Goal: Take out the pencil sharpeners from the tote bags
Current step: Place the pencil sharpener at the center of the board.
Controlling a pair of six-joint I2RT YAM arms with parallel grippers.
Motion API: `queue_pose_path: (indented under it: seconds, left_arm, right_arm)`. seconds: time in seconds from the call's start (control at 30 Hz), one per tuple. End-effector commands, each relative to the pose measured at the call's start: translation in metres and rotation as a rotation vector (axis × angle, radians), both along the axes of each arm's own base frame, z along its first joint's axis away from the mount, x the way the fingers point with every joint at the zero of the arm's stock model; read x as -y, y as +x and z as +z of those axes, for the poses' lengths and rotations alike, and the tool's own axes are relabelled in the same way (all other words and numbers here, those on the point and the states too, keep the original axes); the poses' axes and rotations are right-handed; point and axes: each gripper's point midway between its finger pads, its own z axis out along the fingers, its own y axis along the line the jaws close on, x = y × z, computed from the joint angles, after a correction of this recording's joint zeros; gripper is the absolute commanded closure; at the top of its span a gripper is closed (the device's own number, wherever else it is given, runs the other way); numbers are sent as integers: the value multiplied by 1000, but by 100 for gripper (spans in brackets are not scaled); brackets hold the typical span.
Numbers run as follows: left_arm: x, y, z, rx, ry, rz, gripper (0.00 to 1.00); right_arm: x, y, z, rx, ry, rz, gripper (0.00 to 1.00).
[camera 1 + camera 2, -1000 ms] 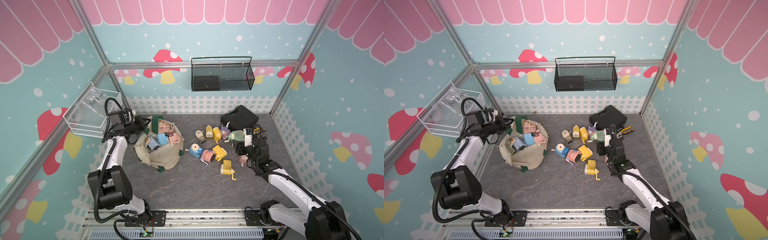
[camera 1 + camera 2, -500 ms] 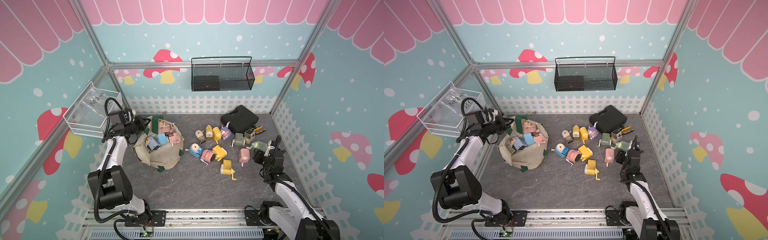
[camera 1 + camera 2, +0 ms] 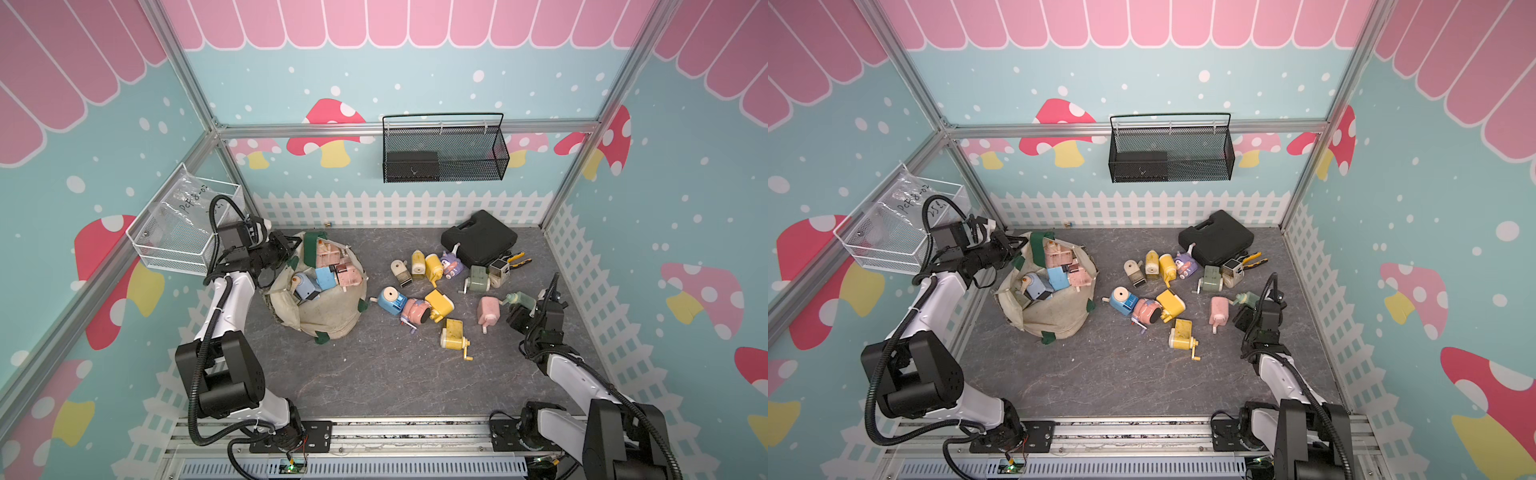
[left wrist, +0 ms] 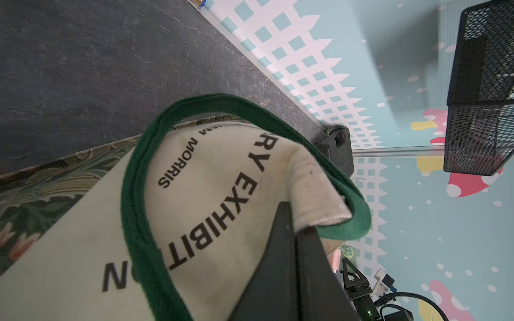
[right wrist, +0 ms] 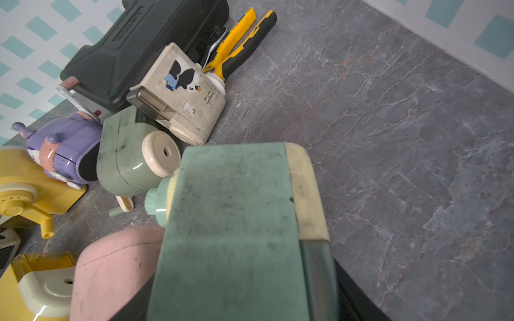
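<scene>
Top views: I judge the task well past halfway. Eleven sharpeners [image 3: 440, 305] lie loose on the table [image 3: 374, 374], right of the bag [image 3: 328, 307]. A twelfth, the green sharpener [image 3: 521, 299], is pinched in the right gripper [image 3: 517, 309], low at the pile's right edge and just beside a pink one [image 3: 488, 311]; I cannot tell whether it touches the table. The bag stands at the table's left rear, mouth up. At least four sharpeners show inside it, two pink and two blue; any beneath are hidden. The left gripper [image 4: 294, 222], jaws pressed together on the bag's rim by a green strap [image 4: 133, 194], holds the mouth open. What I judge is left: set down the green one, then empty the bag. The black basket [image 3: 469, 166] on the rear wall holds a dark box. The white basket [image 3: 174, 253] on the left wall holds a clear packet.
</scene>
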Motion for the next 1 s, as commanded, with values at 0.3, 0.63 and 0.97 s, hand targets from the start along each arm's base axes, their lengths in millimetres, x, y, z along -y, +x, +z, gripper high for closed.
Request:
queue_pose_path:
  seconds: [0.3, 0.63, 0.97]
  left_arm:
    - [3, 0, 4, 11, -14, -16, 100]
    - [3, 0, 4, 12, -12, -15, 100]
    - [2, 0, 3, 11, -11, -13, 100]
  right_arm:
    - [-6, 7, -6, 10, 33, 29, 18]
    - [2, 11, 33, 76, -59, 34, 12]
    - [-24, 22, 119, 280, -121, 218, 23]
